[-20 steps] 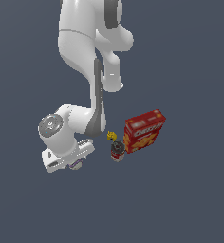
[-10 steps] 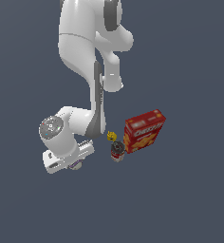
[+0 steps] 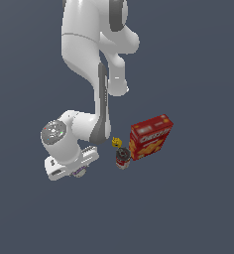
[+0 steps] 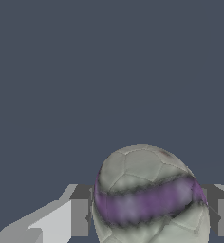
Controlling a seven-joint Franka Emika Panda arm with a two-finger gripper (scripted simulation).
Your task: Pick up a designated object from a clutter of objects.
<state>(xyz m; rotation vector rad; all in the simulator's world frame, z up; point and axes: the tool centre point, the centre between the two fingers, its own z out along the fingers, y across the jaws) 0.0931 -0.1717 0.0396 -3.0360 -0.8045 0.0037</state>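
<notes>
Down at the counter (image 3: 198, 213), the robot arm (image 3: 96, 59) bends low, its gripper (image 3: 78, 171) well apart from the other 3 things: a red box (image 3: 150, 137), a small dark can (image 3: 122, 157) and a tiny yellow object (image 3: 116, 143). Seen from the wrist, the white ball (image 4: 149, 197) with its purple stripe sits between the jaws, a finger (image 4: 79, 216) on each side. Whether they are pressing it yet I cannot tell.

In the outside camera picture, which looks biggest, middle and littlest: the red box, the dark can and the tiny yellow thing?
Largest to smallest, as they look in the exterior view:
1. red cracker box
2. dark can
3. tiny yellow object
They stand close together, so nearness to the camera hardly affects the order.
</notes>
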